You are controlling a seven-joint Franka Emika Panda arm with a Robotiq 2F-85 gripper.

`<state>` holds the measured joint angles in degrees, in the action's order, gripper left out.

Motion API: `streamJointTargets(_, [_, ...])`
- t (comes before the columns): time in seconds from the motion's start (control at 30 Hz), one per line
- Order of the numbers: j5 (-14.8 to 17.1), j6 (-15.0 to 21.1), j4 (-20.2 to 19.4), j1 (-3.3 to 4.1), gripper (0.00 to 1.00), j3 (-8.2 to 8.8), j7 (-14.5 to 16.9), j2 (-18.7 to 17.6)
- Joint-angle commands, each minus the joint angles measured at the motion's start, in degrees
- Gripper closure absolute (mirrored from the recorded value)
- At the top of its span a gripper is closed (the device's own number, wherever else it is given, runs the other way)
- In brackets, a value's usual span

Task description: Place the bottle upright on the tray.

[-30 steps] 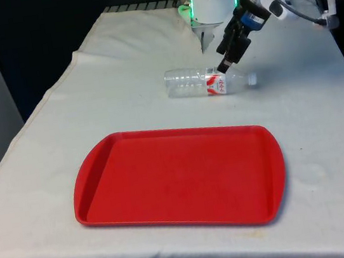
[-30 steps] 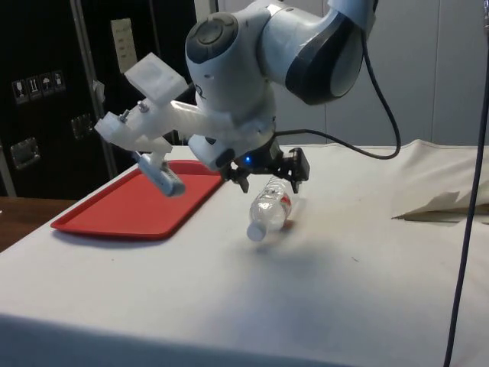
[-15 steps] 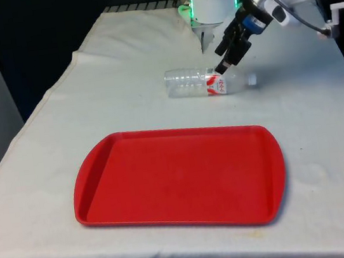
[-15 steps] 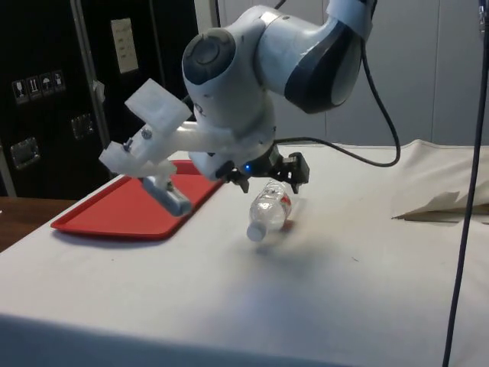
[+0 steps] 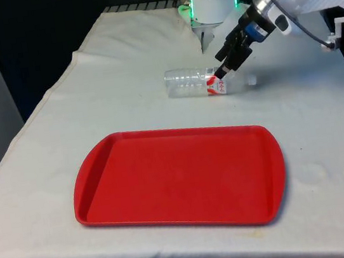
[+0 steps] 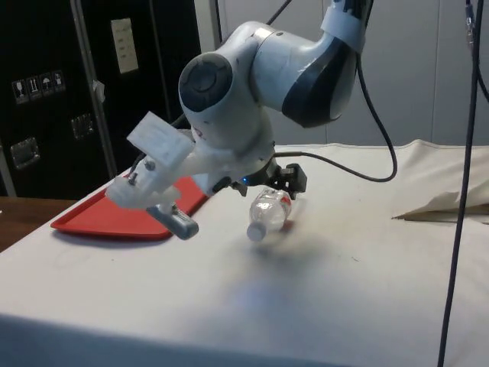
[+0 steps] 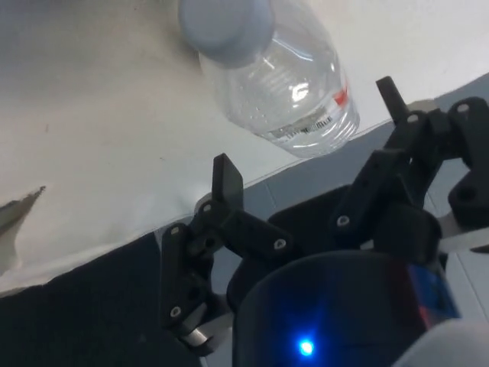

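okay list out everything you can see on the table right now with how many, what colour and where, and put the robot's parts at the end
bottle: one, clear plastic with a red and white label and a pale cap, lying on its side on the cloth beyond the tray.
tray: one, red, flat on the table's near half, nothing on it.
cloth: one, white, covering the table.
arm: one, white, reaching over the bottle.
end effector: one, black, fingers open, at the bottle's label end.
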<state>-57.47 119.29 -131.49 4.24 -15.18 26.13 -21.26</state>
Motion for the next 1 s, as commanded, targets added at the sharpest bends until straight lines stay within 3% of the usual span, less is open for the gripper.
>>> streamJointTargets(0.0, [-0.8, -0.7, 0.3, 0.40, 0.00, 0.17, -0.9, -0.5])
streamJointTargets(0.13, [-2.2, -2.2, 0.8, 0.57, 0.00, -0.17, -2.8, -1.7])
streamJointTargets(0.17, [-1.7, -1.7, 0.5, 0.11, 0.00, -0.40, -2.3, -1.3])
streamJointTargets(0.2, [-2.4, -2.5, 1.0, 0.63, 0.00, -0.23, -3.2, -2.0])
streamJointTargets(0.4, [-4.6, -4.3, 2.5, 0.80, 0.00, -0.69, -6.0, -4.9])
streamJointTargets(0.43, [-3.7, -3.7, 1.9, 0.34, 0.00, -0.92, -4.8, -4.0])
streamJointTargets(0.47, [-4.6, -4.3, 2.5, 0.80, 0.00, -0.69, -6.0, -4.9])
streamJointTargets(0.6, [-5.9, -5.2, 3.3, 0.80, 0.00, -0.74, -7.3, -6.8])
streamJointTargets(0.67, [-5.7, -4.9, 3.2, 0.46, 0.00, -0.92, -7.1, -6.7])
streamJointTargets(0.97, [-6.0, -5.6, 3.5, 0.52, 0.00, -1.03, -7.3, -7.1])
